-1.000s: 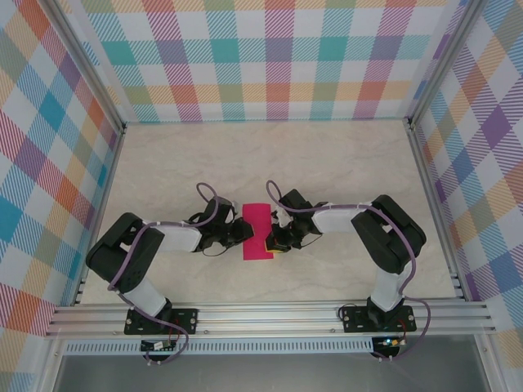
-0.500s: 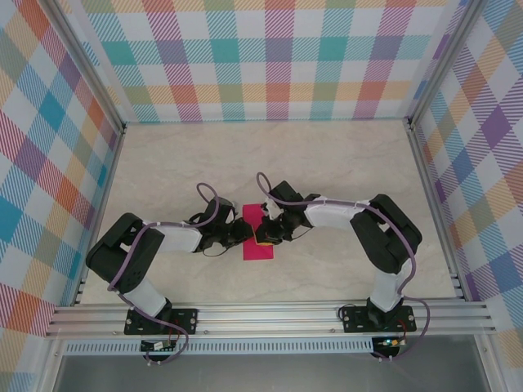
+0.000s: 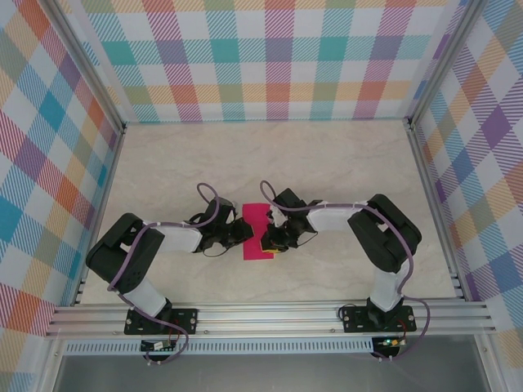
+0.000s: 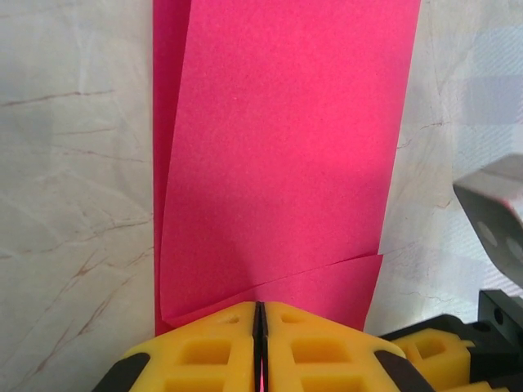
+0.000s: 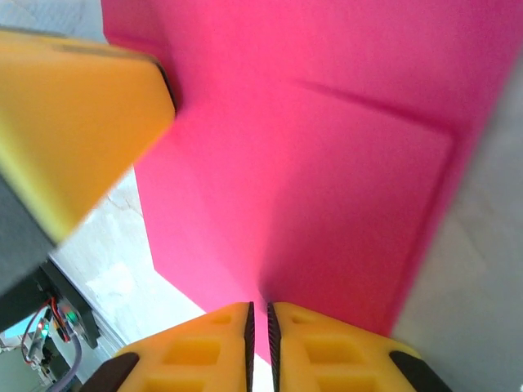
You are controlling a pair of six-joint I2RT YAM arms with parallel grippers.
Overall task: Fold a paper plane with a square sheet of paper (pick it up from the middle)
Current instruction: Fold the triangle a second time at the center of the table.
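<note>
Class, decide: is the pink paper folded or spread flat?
Folded: the paper is a narrow strip, with one layer's edge overlapping another along one side.

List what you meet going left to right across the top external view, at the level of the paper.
left arm → left gripper → pink paper → right gripper → right arm
</note>
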